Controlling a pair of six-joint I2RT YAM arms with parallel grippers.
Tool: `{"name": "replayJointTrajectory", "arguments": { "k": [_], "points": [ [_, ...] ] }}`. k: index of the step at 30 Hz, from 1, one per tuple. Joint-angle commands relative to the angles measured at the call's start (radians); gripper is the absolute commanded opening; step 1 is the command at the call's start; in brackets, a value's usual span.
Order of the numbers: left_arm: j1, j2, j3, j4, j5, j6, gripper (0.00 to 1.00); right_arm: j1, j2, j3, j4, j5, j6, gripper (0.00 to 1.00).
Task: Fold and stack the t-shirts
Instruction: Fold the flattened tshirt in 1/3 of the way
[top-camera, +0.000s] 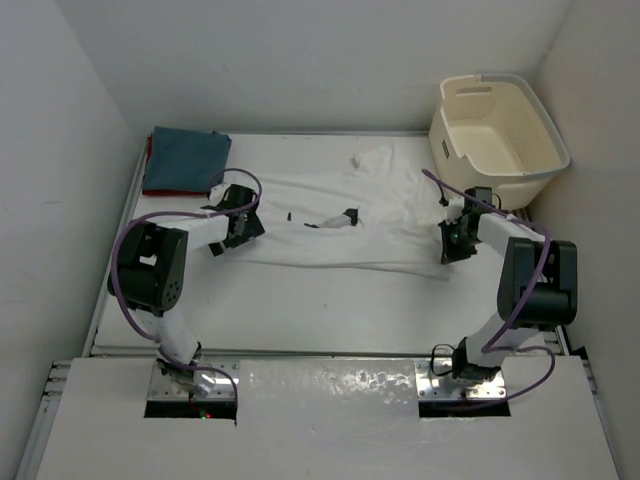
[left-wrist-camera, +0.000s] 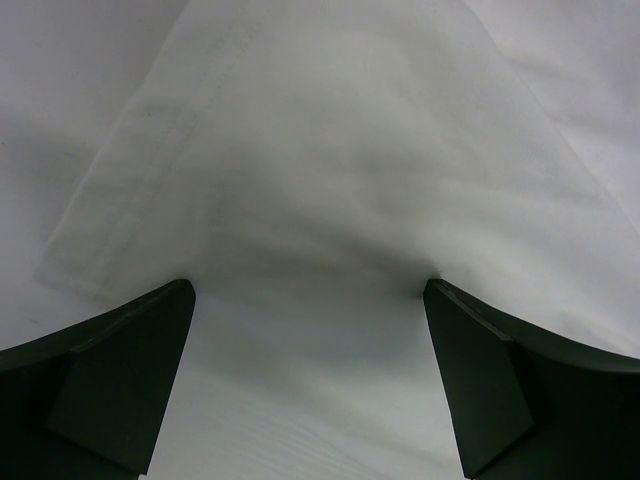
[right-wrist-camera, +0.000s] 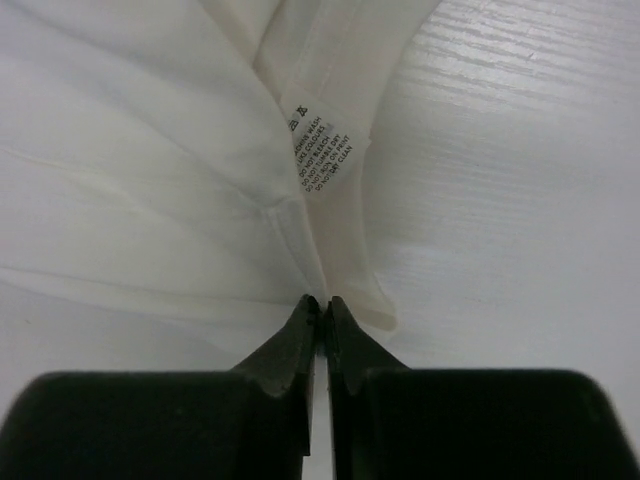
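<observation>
Right wrist view: my right pincer (right-wrist-camera: 322, 305) is clenched on the white t-shirt (right-wrist-camera: 150, 150) edge, and it stretches sideways toward my released left pincer (left-wrist-camera: 308, 290).

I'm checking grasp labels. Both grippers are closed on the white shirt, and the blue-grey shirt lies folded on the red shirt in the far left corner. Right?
Not quite. Only the right gripper is closed on the white shirt; the left gripper stands wide open over it, as the left wrist view shows. The blue-grey shirt does lie folded on the red shirt in that corner.
</observation>
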Motion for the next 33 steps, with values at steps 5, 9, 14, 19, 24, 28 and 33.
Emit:
{"name": "replayJointTrajectory", "arguments": {
  "k": [5, 9, 14, 19, 24, 28, 33],
  "points": [
    [-0.001, -0.037, 0.036, -0.038, 0.013, 0.017, 1.0, -0.001, 0.003, 0.073, -0.033, -0.015, -0.041, 0.39],
    [-0.008, -0.143, 0.101, -0.055, 0.083, 0.051, 1.0, 0.021, -0.114, 0.129, -0.047, -0.088, -0.022, 0.74],
    [-0.008, -0.177, 0.151, -0.055, 0.086, 0.062, 1.0, 0.091, -0.158, 0.11, 0.013, -0.159, 0.063, 0.99],
    [-0.005, -0.086, 0.155, 0.02, 0.103, 0.059, 1.0, 0.197, -0.039, 0.072, 0.12, -0.193, 0.134, 0.99],
    [-0.002, -0.003, 0.132, 0.067, 0.119, 0.033, 1.0, 0.205, 0.079, 0.073, 0.186, -0.127, 0.201, 0.99],
    [0.002, 0.017, 0.056, 0.072, 0.128, -0.006, 1.0, 0.208, 0.096, 0.008, 0.205, -0.085, 0.246, 0.99],
    [0.002, -0.009, -0.084, 0.071, 0.129, -0.061, 1.0, 0.219, 0.009, -0.156, 0.19, -0.02, 0.27, 0.99]
  ]
}}
